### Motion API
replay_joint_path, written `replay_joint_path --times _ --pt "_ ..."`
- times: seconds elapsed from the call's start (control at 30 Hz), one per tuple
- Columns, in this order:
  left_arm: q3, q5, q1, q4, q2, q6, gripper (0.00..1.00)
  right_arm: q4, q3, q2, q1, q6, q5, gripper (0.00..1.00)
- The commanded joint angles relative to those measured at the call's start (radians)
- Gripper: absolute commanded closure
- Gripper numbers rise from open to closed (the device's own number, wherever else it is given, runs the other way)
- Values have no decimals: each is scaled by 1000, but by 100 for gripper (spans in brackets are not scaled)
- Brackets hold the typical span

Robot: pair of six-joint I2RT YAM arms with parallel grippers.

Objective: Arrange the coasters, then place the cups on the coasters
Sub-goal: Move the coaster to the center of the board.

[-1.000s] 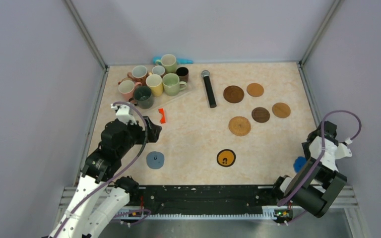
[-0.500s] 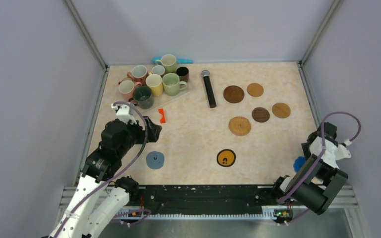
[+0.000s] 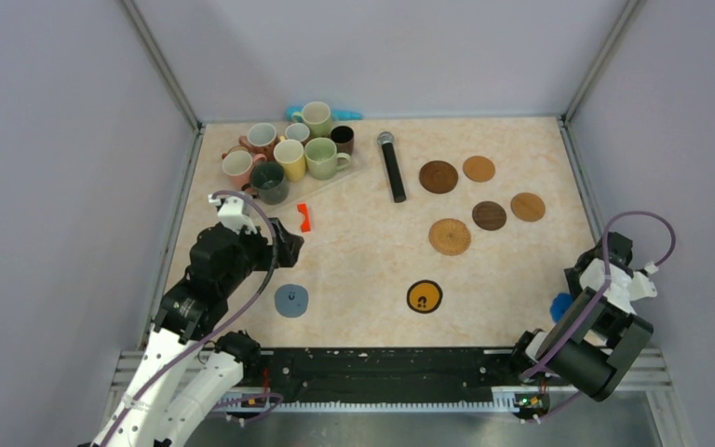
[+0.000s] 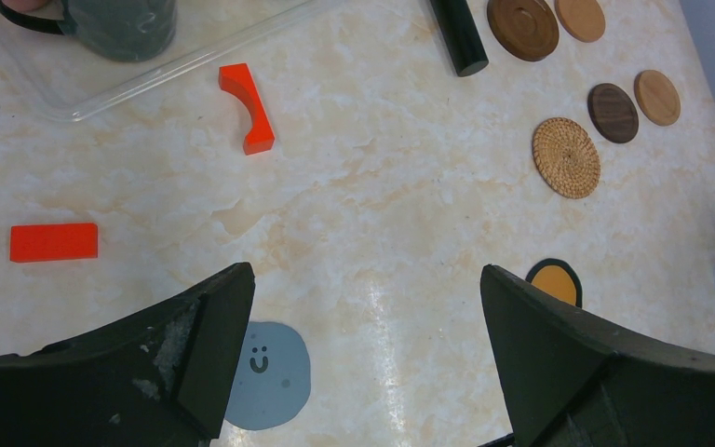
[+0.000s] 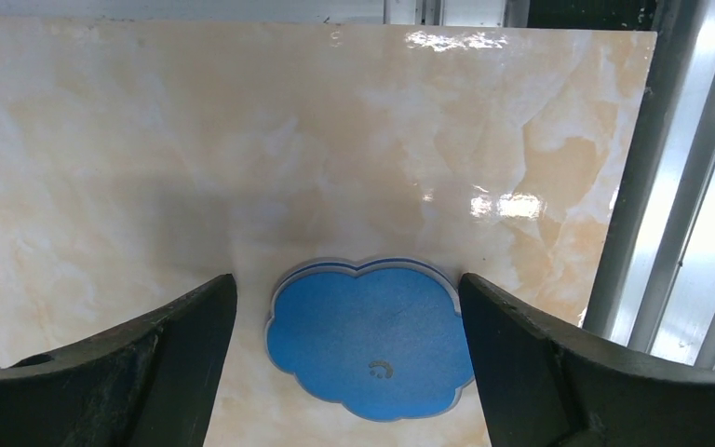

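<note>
lower right of the top view: the bright blue scalloped coaster is mostly hidden behind the right arm. left wrist view: the top edge cuts off the dark green ceramic mug and the black microphone; the left gripper's finger covers part of the grey-blue round coaster.

You have the right gripper spread wide, one dark finger on each side of the bright blue scalloped coaster, which lies flat on the marbled table near its metal edge rail.
</note>
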Motion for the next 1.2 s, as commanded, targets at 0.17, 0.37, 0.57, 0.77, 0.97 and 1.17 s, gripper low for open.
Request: replay_joint_path --times 0.17,0.37,0.57,0.77,0.97,1.17 --pt "-8 6 -3 44 0 1 3 91 -52 38 -11 -54 -156 12" --pt "-8 8 -2 44 6 2 4 111 -76 46 -9 -73 -253 15" --pt "-6 11 -3 46 8 2 4 89 -95 4 4 -62 -328 15" --pt "-6 8 -3 44 5 2 4 58 -93 -43 60 -13 -360 18" --pt "-8 7 -3 45 0 2 4 42 -80 -44 132 35 -366 19" --pt "-7 7 -2 45 -2 1 4 0 -48 -40 137 28 -346 19"
